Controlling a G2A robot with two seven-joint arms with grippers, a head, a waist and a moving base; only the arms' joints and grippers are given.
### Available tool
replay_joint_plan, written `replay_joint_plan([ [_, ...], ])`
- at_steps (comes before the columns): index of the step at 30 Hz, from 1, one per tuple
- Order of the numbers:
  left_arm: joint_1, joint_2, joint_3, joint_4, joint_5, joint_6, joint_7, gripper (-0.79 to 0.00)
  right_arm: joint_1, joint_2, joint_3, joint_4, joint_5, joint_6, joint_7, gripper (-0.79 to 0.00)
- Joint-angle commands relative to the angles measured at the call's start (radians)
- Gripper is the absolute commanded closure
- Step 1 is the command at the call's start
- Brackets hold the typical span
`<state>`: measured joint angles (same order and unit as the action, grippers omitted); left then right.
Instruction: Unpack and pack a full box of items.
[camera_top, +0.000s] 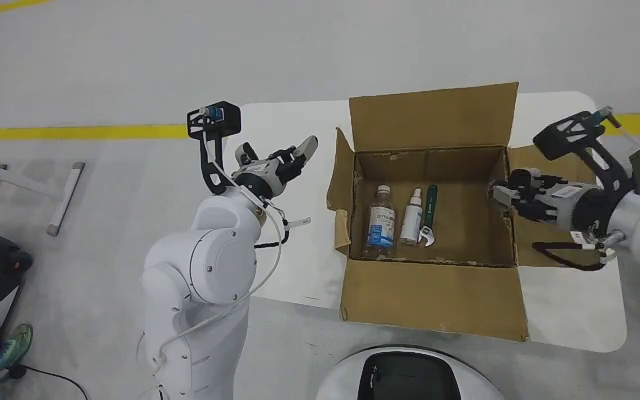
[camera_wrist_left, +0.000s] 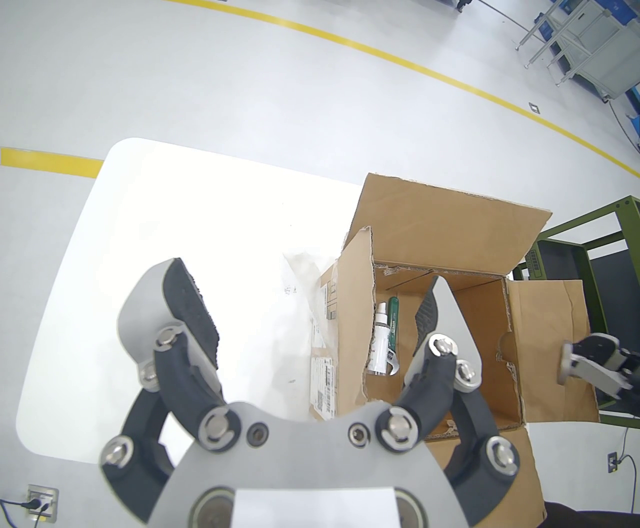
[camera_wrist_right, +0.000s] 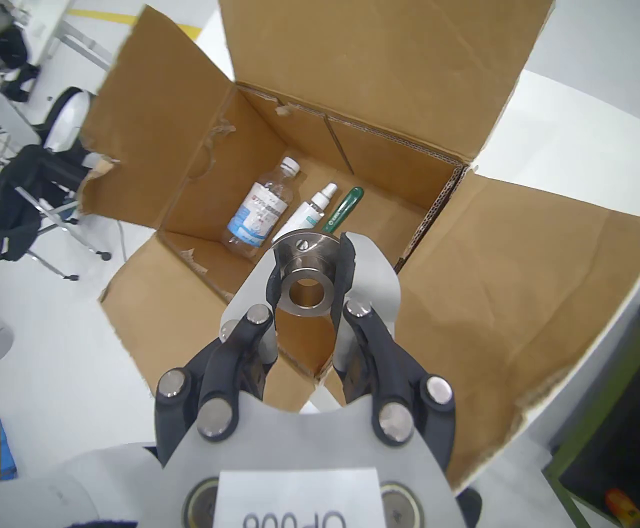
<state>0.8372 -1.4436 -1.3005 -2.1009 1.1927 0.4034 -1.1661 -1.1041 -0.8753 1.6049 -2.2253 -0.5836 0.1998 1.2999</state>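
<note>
An open cardboard box (camera_top: 430, 290) stands on the white table (camera_top: 290, 260). On its floor lie a clear bottle (camera_top: 380, 222) with a blue label, a white spray bottle (camera_top: 411, 220) and a green-handled wrench (camera_top: 430, 210). My right gripper (camera_wrist_right: 310, 250) is shut on a metal flanged ring (camera_wrist_right: 305, 295) and sits at the box's right wall (camera_top: 497, 195), above the opening. In the right wrist view the clear bottle (camera_wrist_right: 260, 212), spray bottle (camera_wrist_right: 310, 212) and wrench (camera_wrist_right: 342, 207) lie below it. My left gripper (camera_wrist_left: 305, 275) is open, holding nothing, over the table left of the box (camera_top: 290, 160).
The box's four flaps (camera_wrist_right: 500, 280) are spread outward, the left one (camera_wrist_left: 440, 220) nearly upright. White table surface (camera_wrist_left: 150, 240) lies free left of the box. A green metal rack (camera_wrist_left: 590, 250) stands beyond the table's right side. A yellow floor line (camera_top: 90, 131) runs behind.
</note>
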Motion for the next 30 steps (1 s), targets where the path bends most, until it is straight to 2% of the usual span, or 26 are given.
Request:
replay_joint_plan([
  [1,0.0,0.0,0.0,0.0,0.0,0.0,0.0,-0.785,0.063,-0.006,-0.147,0.049,-0.089,0.051,-0.013,0.0],
  [7,0.0,0.0,0.0,0.0,0.0,0.0,0.0,-0.785,0.209,-0.039,-0.451,0.178,-0.318,0.194,-0.011,0.0],
  [10,0.0,0.0,0.0,0.0,0.0,0.0,0.0,-0.785,0.253,-0.056,-0.555,0.225,-0.438,0.259,0.008,0.0],
  [13,0.0,0.0,0.0,0.0,0.0,0.0,0.0,-0.785,0.279,-0.076,-0.624,0.269,-0.475,0.306,0.014,0.0],
  [21,0.0,0.0,0.0,0.0,0.0,0.0,0.0,-0.785,0.301,-0.111,-0.684,0.386,-0.529,0.327,-0.007,0.0],
  [28,0.0,0.0,0.0,0.0,0.0,0.0,0.0,-0.785,0.307,-0.143,-0.693,0.458,-0.558,0.315,0.005,0.0],
  [30,0.0,0.0,0.0,0.0,0.0,0.0,0.0,-0.785,0.31,-0.152,-0.69,0.469,-0.565,0.309,0.011,-0.157],
])
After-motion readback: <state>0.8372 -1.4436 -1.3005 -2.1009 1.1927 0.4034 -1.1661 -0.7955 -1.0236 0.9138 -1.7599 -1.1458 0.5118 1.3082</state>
